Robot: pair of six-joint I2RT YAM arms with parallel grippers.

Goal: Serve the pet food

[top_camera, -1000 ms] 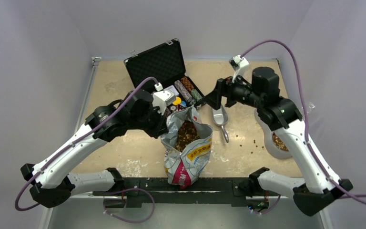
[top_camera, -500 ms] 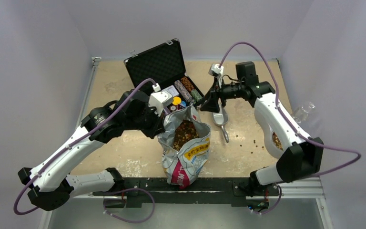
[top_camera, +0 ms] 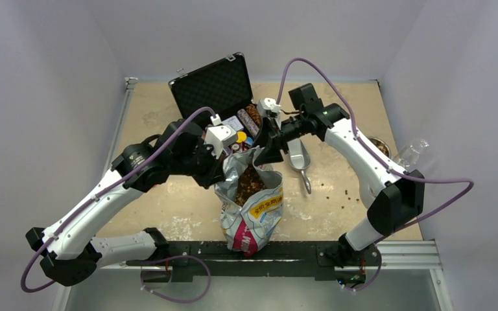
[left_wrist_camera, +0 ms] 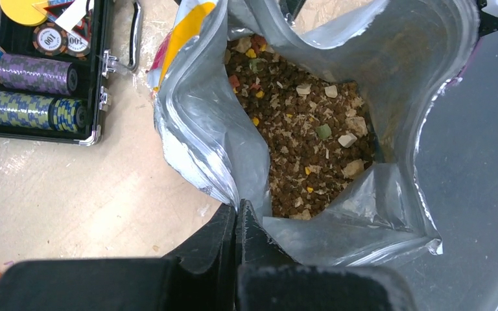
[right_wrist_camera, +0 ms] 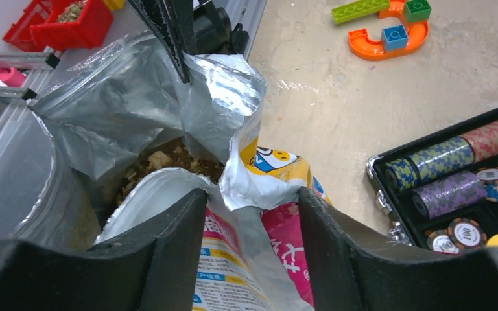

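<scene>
pet food (left_wrist_camera: 311,142) sits inside the open bag (top_camera: 253,214); left gripper (left_wrist_camera: 237,206) is clamped on its left rim, right gripper (right_wrist_camera: 251,197) straddles the far right rim, jaws apart.

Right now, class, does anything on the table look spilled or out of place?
Yes: loose kibble lies scattered on the table beside the scoop, outside the bag.

Right tool (top_camera: 264,150) has swung over to bag (top_camera: 254,217) rim.
</scene>
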